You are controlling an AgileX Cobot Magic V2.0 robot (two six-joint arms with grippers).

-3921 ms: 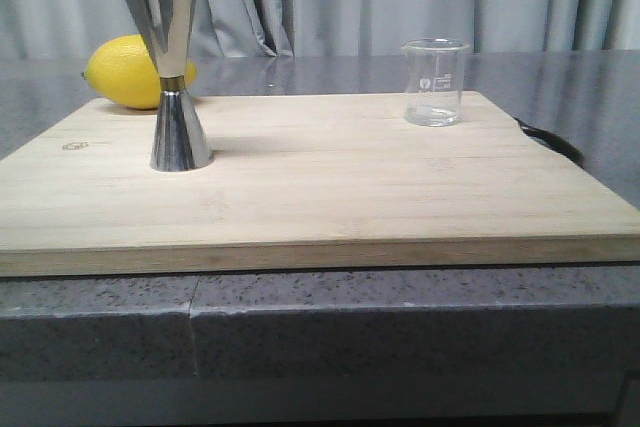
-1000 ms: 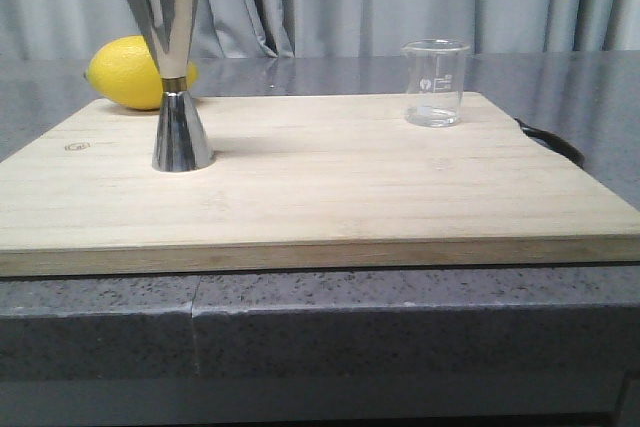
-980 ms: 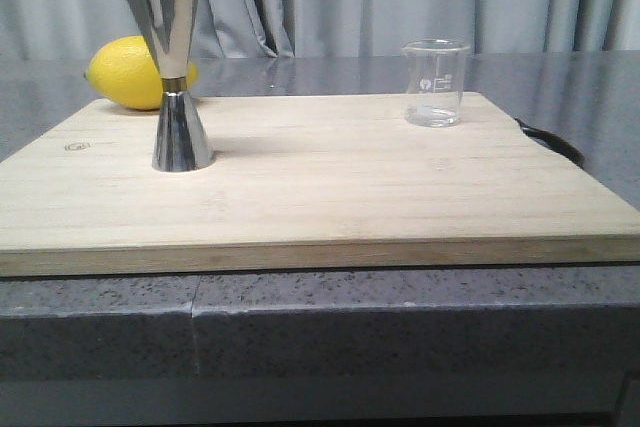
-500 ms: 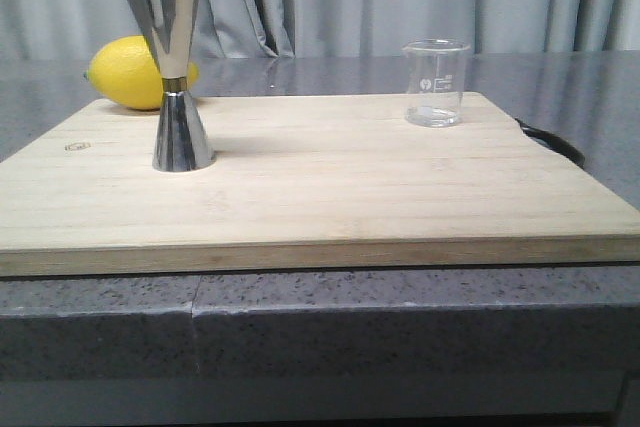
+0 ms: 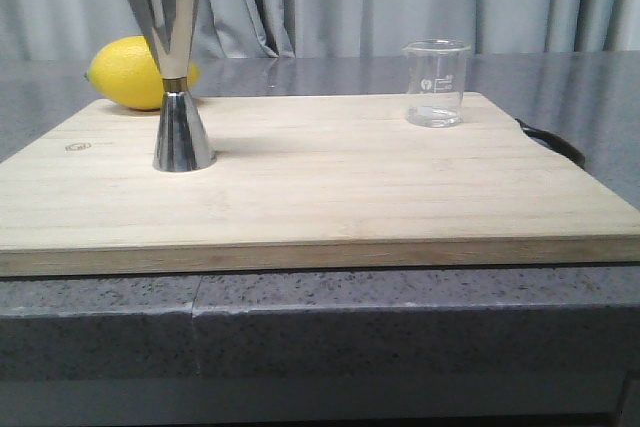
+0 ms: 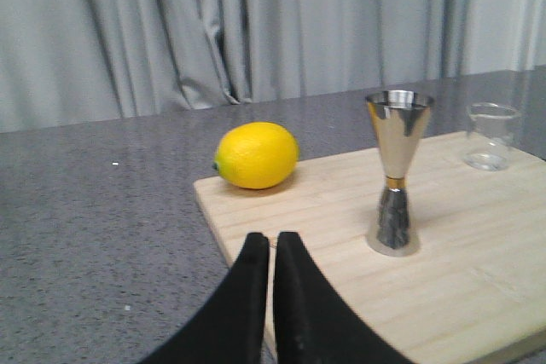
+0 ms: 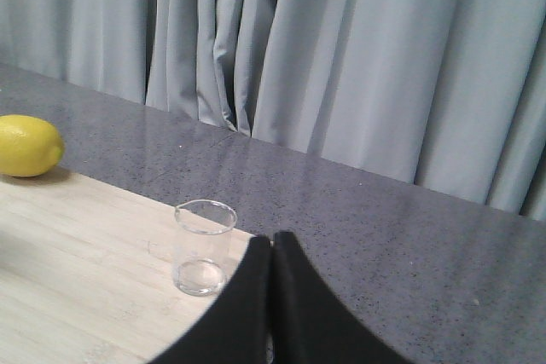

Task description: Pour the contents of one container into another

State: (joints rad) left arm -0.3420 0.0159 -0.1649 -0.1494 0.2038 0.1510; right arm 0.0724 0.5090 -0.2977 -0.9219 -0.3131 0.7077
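— Grey curtains, grey counter (image 5: 330,72). Grippers?
— Two, both closed, empty: left gripper (image 6: 273,241), right gripper (image 7: 272,241).
— Objects?
— One board (image 5: 320,187). On it, one beaker (image 5: 436,83) upright at far right, one jigger (image 5: 176,72) upright at left. One lemon (image 5: 130,73) just behind the jigger.

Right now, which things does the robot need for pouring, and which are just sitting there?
Needed for pouring:
- glass beaker, standing upright
- steel jigger, standing upright

Just sitting there:
- lemon, behind the jigger
- wooden board, under both containers
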